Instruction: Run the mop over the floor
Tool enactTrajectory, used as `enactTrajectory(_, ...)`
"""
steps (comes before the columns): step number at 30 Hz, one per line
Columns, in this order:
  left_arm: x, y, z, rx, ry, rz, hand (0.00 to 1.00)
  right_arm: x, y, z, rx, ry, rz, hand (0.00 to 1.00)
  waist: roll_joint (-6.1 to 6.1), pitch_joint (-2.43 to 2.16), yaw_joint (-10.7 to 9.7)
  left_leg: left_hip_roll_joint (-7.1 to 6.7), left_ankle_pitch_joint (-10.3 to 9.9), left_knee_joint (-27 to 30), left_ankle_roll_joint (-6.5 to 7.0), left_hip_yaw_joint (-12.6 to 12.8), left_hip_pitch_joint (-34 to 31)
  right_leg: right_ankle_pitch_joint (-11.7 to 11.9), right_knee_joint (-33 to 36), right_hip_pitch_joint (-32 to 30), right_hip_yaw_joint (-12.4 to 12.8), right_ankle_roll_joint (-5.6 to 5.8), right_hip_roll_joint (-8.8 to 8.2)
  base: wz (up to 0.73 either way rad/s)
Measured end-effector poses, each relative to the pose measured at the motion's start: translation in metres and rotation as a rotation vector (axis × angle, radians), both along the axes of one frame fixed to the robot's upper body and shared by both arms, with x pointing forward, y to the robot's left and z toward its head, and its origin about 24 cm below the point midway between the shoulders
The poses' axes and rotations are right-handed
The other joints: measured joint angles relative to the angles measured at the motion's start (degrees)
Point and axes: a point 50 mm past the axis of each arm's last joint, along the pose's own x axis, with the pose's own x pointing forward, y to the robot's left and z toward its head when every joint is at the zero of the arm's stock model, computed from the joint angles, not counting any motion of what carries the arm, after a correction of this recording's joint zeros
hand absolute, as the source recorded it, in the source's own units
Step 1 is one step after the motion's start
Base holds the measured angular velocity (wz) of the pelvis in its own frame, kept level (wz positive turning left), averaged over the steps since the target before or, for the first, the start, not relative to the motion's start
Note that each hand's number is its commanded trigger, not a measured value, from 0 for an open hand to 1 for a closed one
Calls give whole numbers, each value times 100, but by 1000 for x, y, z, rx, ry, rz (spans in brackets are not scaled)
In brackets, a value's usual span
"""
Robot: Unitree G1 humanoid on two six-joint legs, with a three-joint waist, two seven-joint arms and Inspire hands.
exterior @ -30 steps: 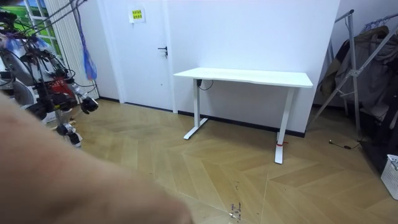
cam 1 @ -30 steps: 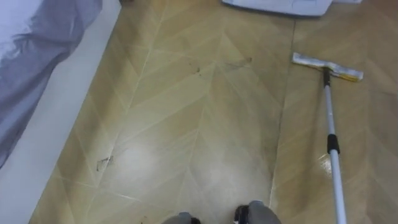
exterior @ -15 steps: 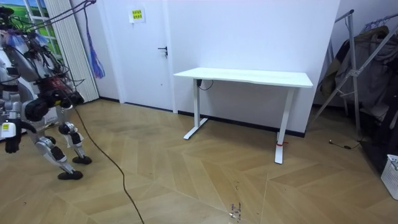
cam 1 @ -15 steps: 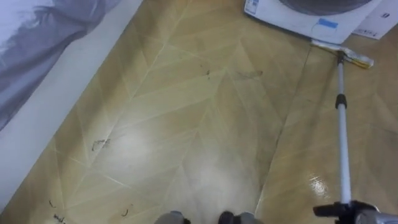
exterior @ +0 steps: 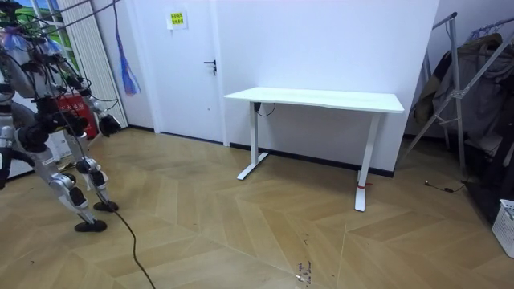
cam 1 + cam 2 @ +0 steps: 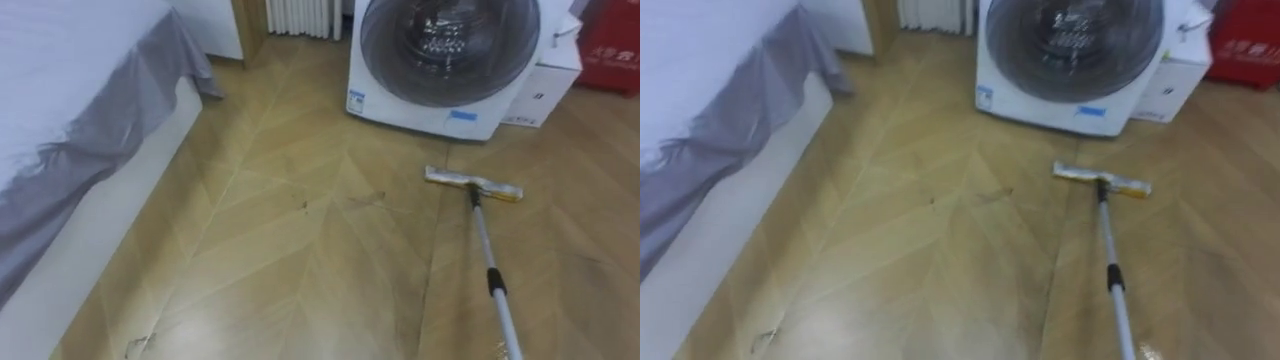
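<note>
The flat mop with a long silver pole [image 6: 487, 262] rests its pale pad on the herringbone wooden floor [image 6: 300, 250], near the white front-loading washing machine [image 6: 450, 60]. Whether my right hand [image 5: 110, 123] grasps anything, I cannot tell.

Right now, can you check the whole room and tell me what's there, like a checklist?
Surface: wood floor, with a few dark scuffs near the middle.
Job's things: mop, head flat on the floor in front of the washer, not touching it; the pole runs off to the lower right.
Clutter: white box and red box to the right of the washer.
Hands: a dark hand sticks out in front of the robot; too far off to tell which.
Cables: a thin dark cord by the wall, I think.
Surroundings: bed with a grey sheet, radiator, desk, door, clothes rack.
</note>
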Motion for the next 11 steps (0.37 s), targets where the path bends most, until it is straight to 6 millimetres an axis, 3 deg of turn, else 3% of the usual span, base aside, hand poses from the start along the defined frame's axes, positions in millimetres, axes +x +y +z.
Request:
enactTrajectory(4, -1, 2, 0, -23, 13, 57, 0, 3, 4, -1, 40, 3, -6, 100, -74, 15, -45, 46, 5, -126, -9, 26, 312, 29, -176, 309, 53, -13, 82, -12)
enactTrajectory(11, -4, 5, 0, -43, 22, 99, 0, 10, 9, -3, 74, -13, -15, 100, -88, 28, -52, 74, 5, -202, -9, 33, 534, 49, -258, 500, 118, -8, 132, -6)
